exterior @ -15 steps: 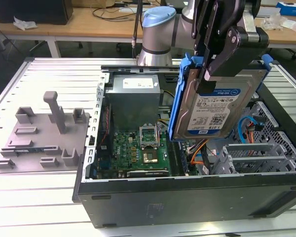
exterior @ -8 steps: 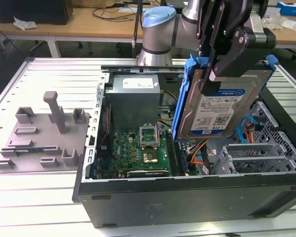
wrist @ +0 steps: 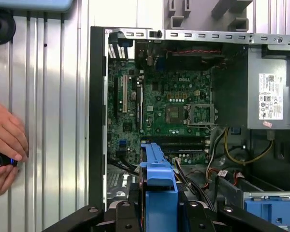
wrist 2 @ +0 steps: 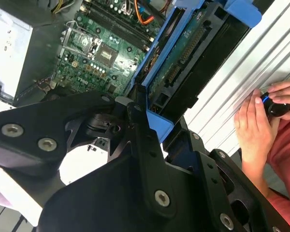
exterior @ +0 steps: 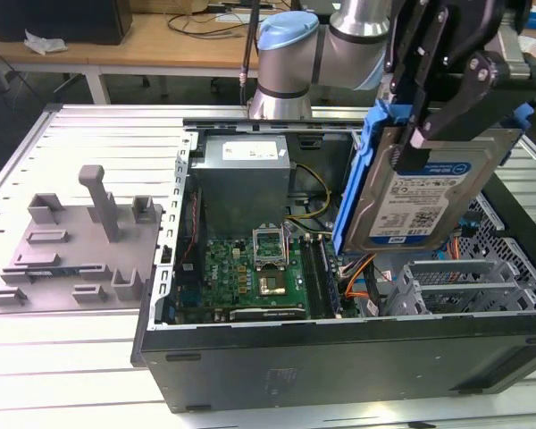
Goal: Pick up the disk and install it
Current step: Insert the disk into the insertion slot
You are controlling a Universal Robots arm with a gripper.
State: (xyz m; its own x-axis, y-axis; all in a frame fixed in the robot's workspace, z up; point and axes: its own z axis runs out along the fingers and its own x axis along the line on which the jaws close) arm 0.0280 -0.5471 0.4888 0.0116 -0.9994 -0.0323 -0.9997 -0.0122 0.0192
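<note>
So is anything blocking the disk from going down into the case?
Nothing visible covers the opening. The gripper holds the disk tilted above the open case. Orange cables lie loose just below it, beside the grey bays, and might snag.

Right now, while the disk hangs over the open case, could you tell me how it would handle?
Probably rigid: the disk shows no sag, tilted in the tool. Its metal body suggests it is dense for its size. The blue rails look plastic, likely more yielding.
</note>
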